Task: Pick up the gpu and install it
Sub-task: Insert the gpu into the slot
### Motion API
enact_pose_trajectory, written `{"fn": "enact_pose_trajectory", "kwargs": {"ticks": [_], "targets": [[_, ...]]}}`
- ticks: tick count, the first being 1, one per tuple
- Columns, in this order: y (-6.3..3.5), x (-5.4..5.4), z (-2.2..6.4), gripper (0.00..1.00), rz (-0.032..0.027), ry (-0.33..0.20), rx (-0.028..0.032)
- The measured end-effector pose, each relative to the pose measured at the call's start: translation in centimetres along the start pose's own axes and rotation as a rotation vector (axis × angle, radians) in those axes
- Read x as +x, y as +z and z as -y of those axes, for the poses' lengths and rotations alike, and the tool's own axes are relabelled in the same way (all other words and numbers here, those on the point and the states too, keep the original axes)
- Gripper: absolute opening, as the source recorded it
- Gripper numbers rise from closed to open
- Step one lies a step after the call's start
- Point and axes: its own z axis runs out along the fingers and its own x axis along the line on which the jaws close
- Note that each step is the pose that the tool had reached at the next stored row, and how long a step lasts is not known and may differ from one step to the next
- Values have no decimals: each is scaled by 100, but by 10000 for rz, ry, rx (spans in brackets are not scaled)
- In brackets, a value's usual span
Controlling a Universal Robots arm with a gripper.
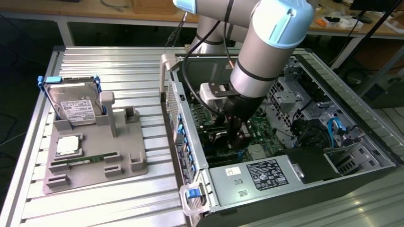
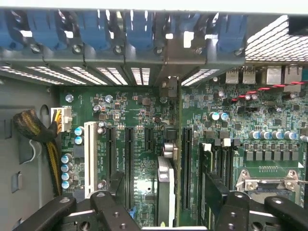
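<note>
The gpu (image 2: 166, 183) stands on edge in a motherboard (image 2: 139, 115) slot, and its metal end bracket (image 2: 169, 57) meets the row of rear slot covers. My gripper (image 2: 168, 214) straddles the card and is open. One of its black fingers (image 2: 113, 199) stands on each side of the card with a gap to it, so nothing is held. In the exterior view the gripper (image 1: 231, 137) reaches down into the open computer case (image 1: 189, 156), just above the motherboard.
Blue slot latches (image 2: 96, 29) line the case's rear wall. The power supply (image 1: 265, 172) sits at the case's near end, and cables and drive bays (image 1: 328, 132) are on the exterior view's right. Left of the case, a grey fixture (image 1: 94, 165) holds a hard drive (image 1: 73, 106), a processor (image 1: 68, 145) and a memory stick (image 1: 85, 161).
</note>
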Motion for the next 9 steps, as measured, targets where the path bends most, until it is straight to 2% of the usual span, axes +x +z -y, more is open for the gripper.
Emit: {"fn": "enact_pose_trajectory", "kwargs": {"ticks": [3, 6, 8, 9], "targets": [[-96, -3, -2, 77, 1, 0, 1], [-148, -5, -3, 75, 0, 0, 0], [-162, -5, -4, 62, 1, 0, 1], [-166, -6, -4, 62, 3, 0, 2]]}}
